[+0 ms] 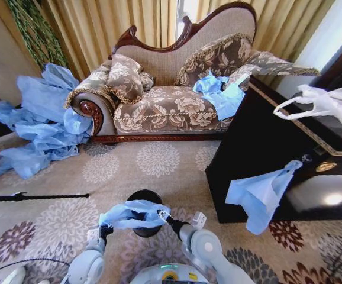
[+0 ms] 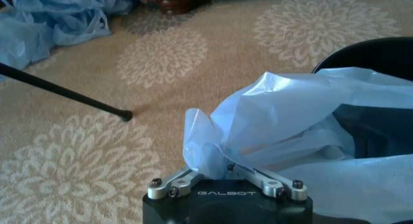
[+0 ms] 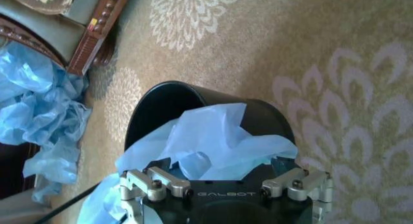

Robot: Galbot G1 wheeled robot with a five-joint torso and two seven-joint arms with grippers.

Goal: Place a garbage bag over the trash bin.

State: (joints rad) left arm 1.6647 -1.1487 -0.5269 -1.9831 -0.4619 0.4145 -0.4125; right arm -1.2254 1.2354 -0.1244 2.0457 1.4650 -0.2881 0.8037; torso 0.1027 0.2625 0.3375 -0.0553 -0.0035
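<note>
The black trash bin (image 1: 148, 197) stands on the carpet just in front of me. The light-blue garbage bag (image 1: 132, 214) is bunched over its near rim and partly sunk into the opening. My left gripper (image 1: 106, 231) is at the bin's left side, shut on a fold of the garbage bag (image 2: 303, 117), with the trash bin (image 2: 380, 59) just beyond it. At the bin's right side, my right gripper (image 1: 166, 220) hangs above the opening of the trash bin (image 3: 193, 100). That right gripper (image 3: 226, 178) is open, its fingers (image 3: 132, 180) spread wide, and the garbage bag (image 3: 213, 141) lies loose between them.
A thin black rod (image 1: 35, 196) lies on the carpet left of the bin. A heap of blue bags (image 1: 41, 124) sits beside the sofa (image 1: 171, 106). A dark cabinet (image 1: 265, 154) at right has a blue bag (image 1: 260, 195) hanging on it and a white bag (image 1: 328, 103) on top.
</note>
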